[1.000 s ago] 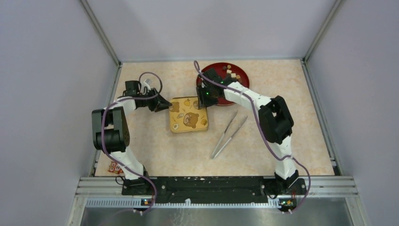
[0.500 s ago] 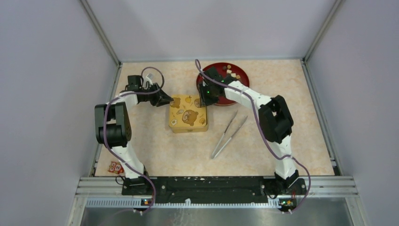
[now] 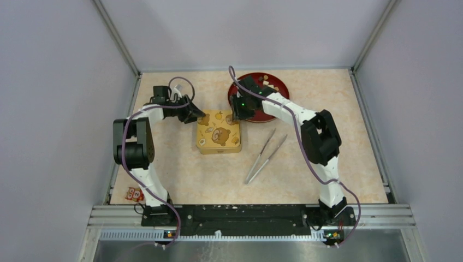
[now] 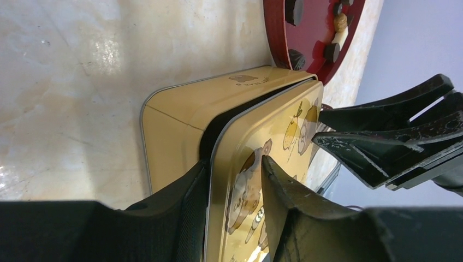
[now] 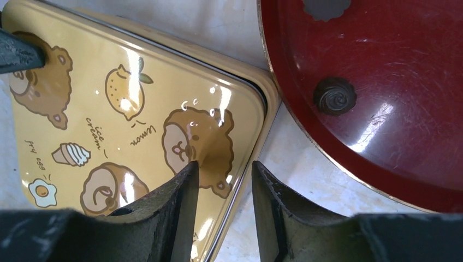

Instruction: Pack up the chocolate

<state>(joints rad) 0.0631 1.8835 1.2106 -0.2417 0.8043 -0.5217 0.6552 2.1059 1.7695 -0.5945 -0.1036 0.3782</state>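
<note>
The chocolate [image 3: 266, 82] lies as small dark, tan and cream pieces on a red plate [image 3: 275, 101] at the back; pieces also show in the left wrist view [image 4: 333, 46] and the right wrist view [image 5: 334, 95]. A yellow tin [image 3: 218, 132] stands in front of the plate. My left gripper [image 3: 192, 113] is part open astride the left edge of the bear-printed lid [image 4: 289, 131], tilting it off the tin base [image 4: 180, 120]. My right gripper [image 3: 238, 112] stands over the lid's far right corner [image 5: 221, 177], jaws slightly apart astride the rim, one finger on the lid [image 5: 125, 125].
Metal tweezers [image 3: 266, 155] lie on the table right of the tin. A small printed packet [image 3: 132, 193] lies at the front left by the left arm's base. Frame walls close in the table on three sides.
My left gripper has moved a little away and to the right, with the lid's left edge in it. My right gripper has shifted slightly toward the plate. The tin has barely moved.
</note>
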